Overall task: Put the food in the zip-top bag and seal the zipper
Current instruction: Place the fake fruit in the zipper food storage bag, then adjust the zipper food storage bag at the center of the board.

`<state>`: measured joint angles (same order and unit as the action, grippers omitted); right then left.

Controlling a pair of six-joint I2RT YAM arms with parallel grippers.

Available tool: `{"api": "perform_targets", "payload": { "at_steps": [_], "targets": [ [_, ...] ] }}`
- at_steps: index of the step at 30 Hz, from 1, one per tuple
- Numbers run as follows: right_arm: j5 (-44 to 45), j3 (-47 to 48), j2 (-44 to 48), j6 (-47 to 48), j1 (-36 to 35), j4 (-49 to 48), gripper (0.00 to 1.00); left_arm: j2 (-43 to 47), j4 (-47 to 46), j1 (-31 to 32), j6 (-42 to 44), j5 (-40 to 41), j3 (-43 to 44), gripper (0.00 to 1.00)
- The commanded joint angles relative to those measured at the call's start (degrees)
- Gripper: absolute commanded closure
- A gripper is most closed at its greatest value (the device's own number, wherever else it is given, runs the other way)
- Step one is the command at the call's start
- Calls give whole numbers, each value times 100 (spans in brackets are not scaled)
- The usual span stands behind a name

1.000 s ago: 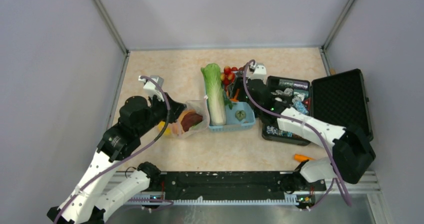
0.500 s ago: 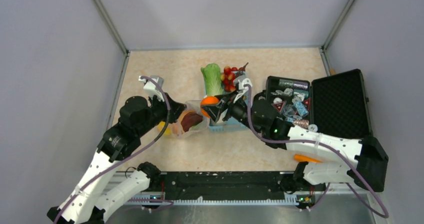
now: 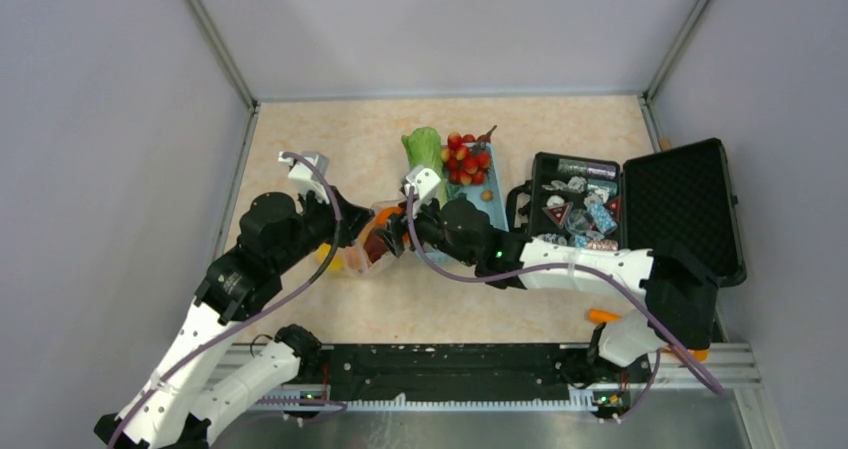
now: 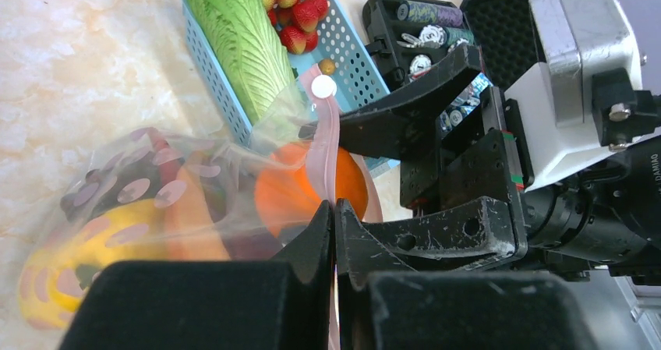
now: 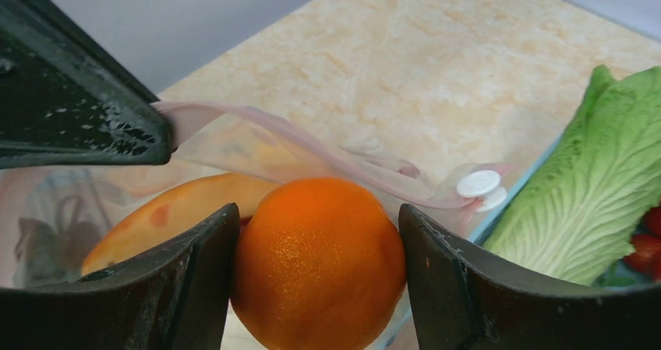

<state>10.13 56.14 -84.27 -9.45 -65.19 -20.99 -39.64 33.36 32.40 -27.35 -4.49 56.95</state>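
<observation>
1. The left gripper is clenched on the zipper. The pink strip rises from between its fingers to the white slider above them, and this pinch lifts one lip of the zip-top bag.
2. The right gripper grasps the orange, one finger pressed to each side, with the fruit bulging up past the fingertips.
3. The bag mouth lies just ahead of the right fingers. The raised lip arches over the orange, and a long orange piece sits just beyond one finger, inside the bag. A yellow fruit and dark grapes lie deeper in, off to the side of the left fingers.
4. The step in hand looks like feeding the orange through the mouth. It seems partly under the lip, though I cannot tell whether it has cleared the lower edge.
5. To do this well, carry the orange forward and slightly down until it is well past the strip. Hold the left pinch high and steady so the mouth gapes.
6. Release only once the orange rests among the other pieces. Then draw the fingers straight back so they do not drag the film.
7. The cabbage and strawberries wait in the blue basket beyond the slider, so sealing is some way off.
</observation>
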Motion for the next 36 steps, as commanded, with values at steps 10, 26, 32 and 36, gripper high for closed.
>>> {"api": "perform_targets", "payload": {
  "at_steps": [10, 26, 32, 36],
  "targets": [
    [257, 377, 466, 369, -48, 321, 18, 24, -363, 26, 13, -51, 116, 100],
    [881, -259, 1139, -1411, -47, 1227, 34, 44, -346, 25, 46, -9, 129, 100],
    [1129, -491, 917, -1726, -40, 966, 50, 60, -365, 23, 46, 19, 64, 100],
    [1131, -178, 608, -1842, 53, 1107, 56, 43, -374, 23, 29, -42, 70, 100]
  ]
}}
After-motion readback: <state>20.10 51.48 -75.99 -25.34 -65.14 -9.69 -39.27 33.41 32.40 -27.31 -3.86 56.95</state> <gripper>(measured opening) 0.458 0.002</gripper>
